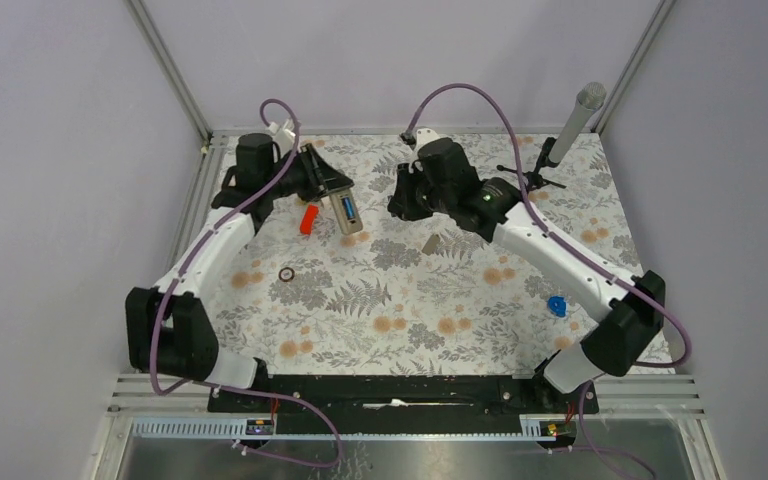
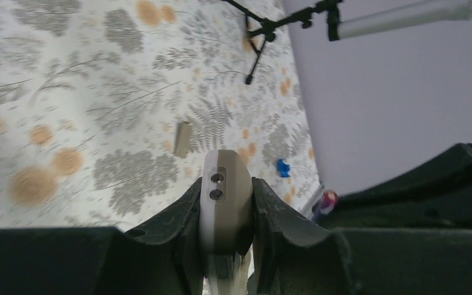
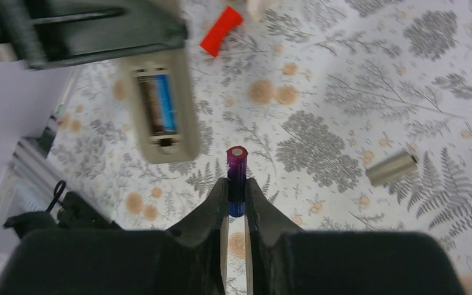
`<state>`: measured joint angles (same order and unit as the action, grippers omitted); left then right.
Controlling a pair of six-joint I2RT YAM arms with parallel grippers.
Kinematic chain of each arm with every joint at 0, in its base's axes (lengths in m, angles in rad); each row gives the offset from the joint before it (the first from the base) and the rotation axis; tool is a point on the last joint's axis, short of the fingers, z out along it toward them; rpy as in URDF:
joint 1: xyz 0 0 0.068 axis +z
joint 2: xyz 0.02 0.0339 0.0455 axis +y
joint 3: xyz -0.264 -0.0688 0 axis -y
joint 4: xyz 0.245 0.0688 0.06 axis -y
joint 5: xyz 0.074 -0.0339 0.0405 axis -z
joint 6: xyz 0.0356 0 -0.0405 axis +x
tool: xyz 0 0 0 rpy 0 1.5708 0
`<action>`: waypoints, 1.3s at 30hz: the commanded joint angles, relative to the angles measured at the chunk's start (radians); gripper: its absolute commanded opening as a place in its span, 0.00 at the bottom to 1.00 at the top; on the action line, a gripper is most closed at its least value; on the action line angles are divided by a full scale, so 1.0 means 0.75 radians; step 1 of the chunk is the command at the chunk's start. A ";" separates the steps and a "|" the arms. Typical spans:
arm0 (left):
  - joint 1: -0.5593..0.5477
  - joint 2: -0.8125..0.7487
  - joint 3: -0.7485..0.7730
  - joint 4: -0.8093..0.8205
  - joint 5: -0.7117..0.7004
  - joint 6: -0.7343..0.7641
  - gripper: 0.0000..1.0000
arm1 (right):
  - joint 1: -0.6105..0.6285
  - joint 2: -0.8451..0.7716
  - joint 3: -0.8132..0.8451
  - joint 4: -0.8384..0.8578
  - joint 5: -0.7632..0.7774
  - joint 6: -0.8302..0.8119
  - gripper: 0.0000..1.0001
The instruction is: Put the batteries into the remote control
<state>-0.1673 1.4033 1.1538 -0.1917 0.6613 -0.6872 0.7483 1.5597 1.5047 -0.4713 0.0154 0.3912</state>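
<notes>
My left gripper (image 1: 332, 192) is shut on the remote control (image 1: 346, 212) and holds it above the mat, grey-tan back up. Its open recess holds one blue battery (image 3: 165, 104). In the left wrist view the remote (image 2: 224, 196) stands end-on between the fingers of the left gripper (image 2: 227, 184). My right gripper (image 3: 236, 187) is shut on the second battery (image 3: 236, 172), blue-purple with a red end. It holds the battery just right of the remote (image 3: 158, 110), apart from it. This battery also shows in the left wrist view (image 2: 327, 200).
A flat grey cover piece (image 1: 431, 243) lies on the mat right of the remote. An orange-red block (image 1: 308, 218) lies left of it, and a small ring (image 1: 286, 274) nearer. A bright-blue lumpy object (image 1: 556, 305) sits near the right. A microphone stand (image 1: 560, 140) stands at the back right.
</notes>
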 commanded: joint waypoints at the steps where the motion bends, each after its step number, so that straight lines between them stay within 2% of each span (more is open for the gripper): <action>1: -0.066 0.073 0.100 0.366 0.188 -0.159 0.00 | 0.013 -0.140 -0.010 0.148 -0.265 -0.130 0.06; 4: -0.088 0.137 0.102 0.519 0.225 -0.288 0.00 | 0.012 -0.239 -0.078 0.261 -0.334 -0.168 0.07; 8: -0.114 0.193 0.083 0.731 0.280 -0.443 0.00 | 0.012 -0.276 -0.092 0.277 -0.387 -0.229 0.08; 13: -0.144 0.212 0.095 0.765 0.300 -0.472 0.00 | 0.011 -0.392 -0.256 0.466 -0.433 -0.303 0.10; 17: -0.158 0.208 0.092 0.768 0.305 -0.476 0.00 | 0.013 -0.394 -0.256 0.464 -0.412 -0.308 0.10; 22: -0.184 0.214 0.076 0.858 0.308 -0.518 0.00 | 0.011 -0.303 -0.094 0.218 -0.220 -0.245 0.09; 24: -0.198 0.238 0.072 0.981 0.317 -0.606 0.00 | 0.009 -0.224 0.048 0.036 -0.124 -0.200 0.08; 28: -0.228 0.293 0.058 1.195 0.326 -0.785 0.00 | 0.002 -0.069 0.308 -0.259 -0.068 -0.124 0.07; 39: -0.249 0.338 0.053 1.231 0.297 -0.836 0.00 | 0.002 0.030 0.449 -0.434 0.037 -0.104 0.09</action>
<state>-0.3542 1.6596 1.1721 0.6300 0.8791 -1.2922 0.7517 1.5631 1.7691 -0.7273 -0.0204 0.3099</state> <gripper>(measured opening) 0.281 0.151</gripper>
